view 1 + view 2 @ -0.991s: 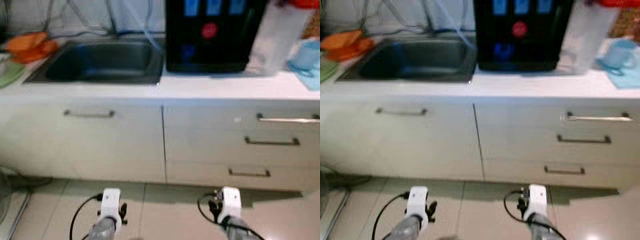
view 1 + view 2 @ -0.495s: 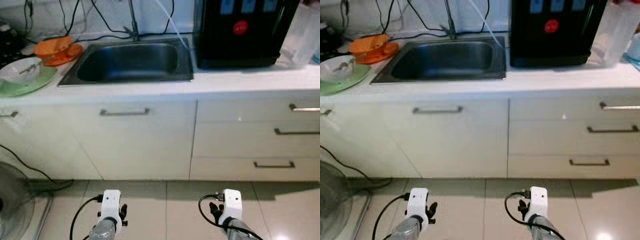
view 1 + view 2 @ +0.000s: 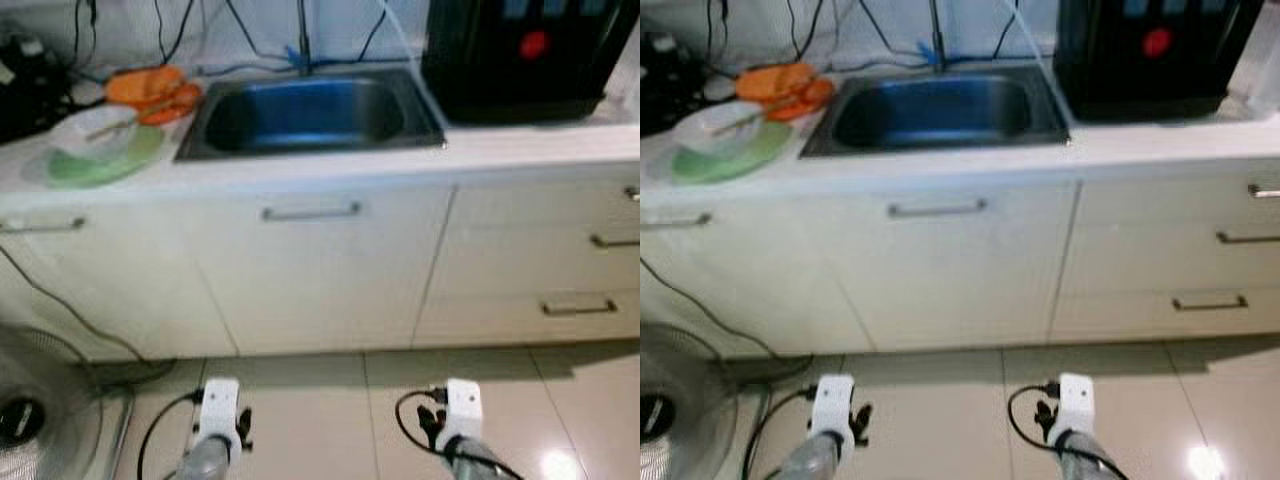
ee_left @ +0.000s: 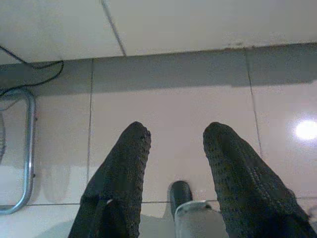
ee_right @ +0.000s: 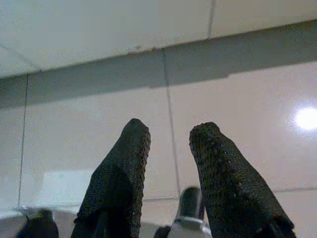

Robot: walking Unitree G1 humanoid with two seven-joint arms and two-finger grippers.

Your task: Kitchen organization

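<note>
Sink (image 3: 312,115) set in white surface (image 3: 520,150), far ahead of and above both hands. Green plate (image 3: 95,165), orange dishes (image 3: 150,90) beyond left hand (image 4: 176,136). Left hand, right hand (image 5: 169,134) low over floor tiles (image 3: 300,400), fingers apart, empty.

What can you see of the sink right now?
The sink is a single rectangular basin of dull grey metal, set into the pale counter above a cabinet door with a bar handle. The basin looks empty and dry. A thin tap rises behind its back rim. A black appliance stands to its right, an orange dish to its left.
</note>
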